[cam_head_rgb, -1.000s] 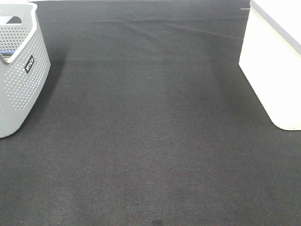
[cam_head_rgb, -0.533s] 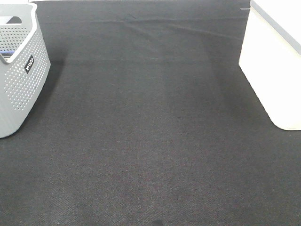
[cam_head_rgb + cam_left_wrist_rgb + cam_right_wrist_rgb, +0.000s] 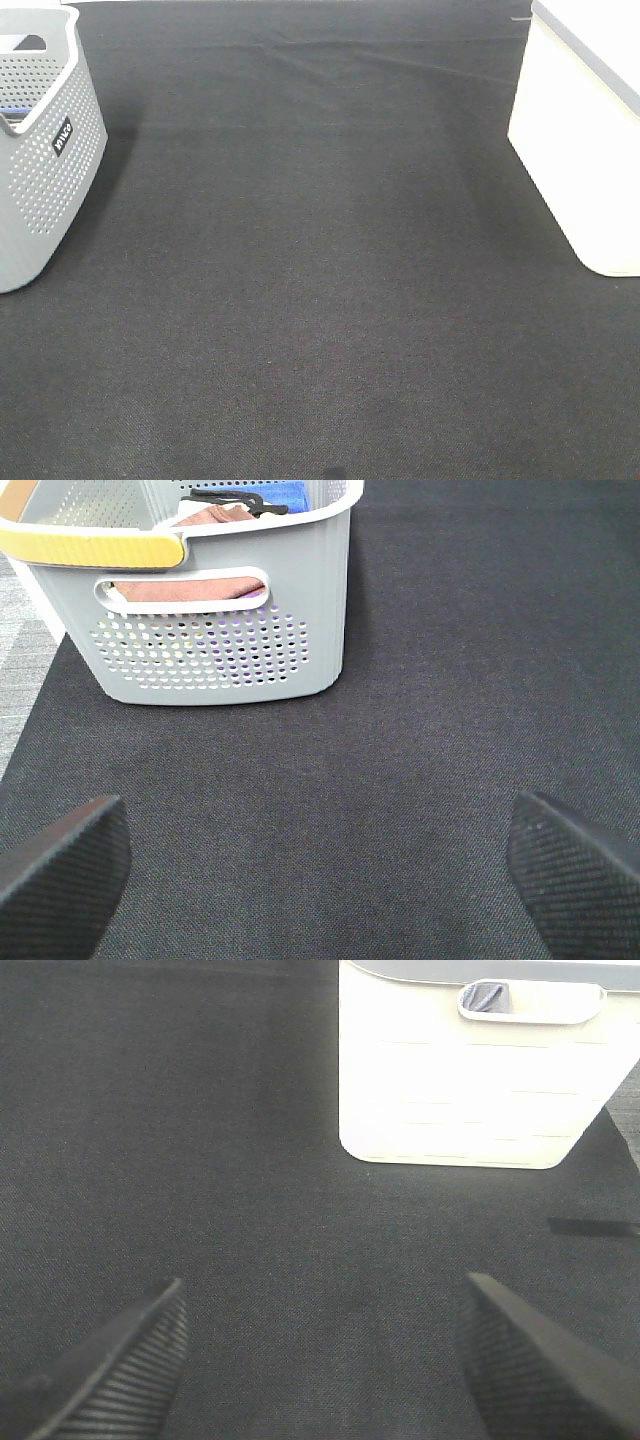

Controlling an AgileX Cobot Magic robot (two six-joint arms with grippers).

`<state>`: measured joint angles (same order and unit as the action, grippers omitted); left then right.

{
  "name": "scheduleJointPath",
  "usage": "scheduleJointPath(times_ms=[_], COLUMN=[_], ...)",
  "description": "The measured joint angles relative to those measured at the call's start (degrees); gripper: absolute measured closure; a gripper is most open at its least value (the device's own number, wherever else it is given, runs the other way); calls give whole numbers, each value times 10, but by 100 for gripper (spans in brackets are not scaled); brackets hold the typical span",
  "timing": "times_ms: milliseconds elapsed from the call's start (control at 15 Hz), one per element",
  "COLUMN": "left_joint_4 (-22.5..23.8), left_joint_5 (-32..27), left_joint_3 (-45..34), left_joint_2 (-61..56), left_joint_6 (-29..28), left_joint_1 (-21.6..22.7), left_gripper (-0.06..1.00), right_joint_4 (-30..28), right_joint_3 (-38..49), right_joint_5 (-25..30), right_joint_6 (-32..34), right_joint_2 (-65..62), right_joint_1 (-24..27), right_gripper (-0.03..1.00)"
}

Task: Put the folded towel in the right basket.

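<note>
In the left wrist view, folded towels lie inside the grey perforated basket point(image 3: 220, 630): a reddish-brown one point(image 3: 190, 588) shows through the handle hole and a blue one point(image 3: 282, 494) lies at the far end. My left gripper point(image 3: 318, 880) is open and empty above the black mat, short of that basket. The white right basket point(image 3: 580, 140) stands at the right edge; in the right wrist view point(image 3: 470, 1090) it lies ahead of my open, empty right gripper point(image 3: 325, 1360). Neither gripper shows in the exterior high view.
The grey basket point(image 3: 40, 150) stands at the left edge of the black mat point(image 3: 320, 280). It has a yellow handle strip point(image 3: 90, 546). Something grey-blue point(image 3: 487, 997) shows through the white basket's handle hole.
</note>
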<state>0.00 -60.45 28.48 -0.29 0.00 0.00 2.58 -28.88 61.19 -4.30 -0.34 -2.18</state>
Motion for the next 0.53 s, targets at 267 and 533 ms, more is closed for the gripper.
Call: scheduleJointPath(times_ms=[267,533], left_joint_4=[0,0], left_joint_5=[0,0], left_joint_3=[0,0], left_joint_2=[0,0], left_joint_6=[0,0], left_joint_1=[0,0], left_gripper=[-3,-3], right_joint_4=[0,0], right_joint_3=[0,0], right_joint_5=[0,0], right_joint_6=[1,1], right_joint_2=[0,0], right_joint_1=[0,0], right_gripper=[25,25])
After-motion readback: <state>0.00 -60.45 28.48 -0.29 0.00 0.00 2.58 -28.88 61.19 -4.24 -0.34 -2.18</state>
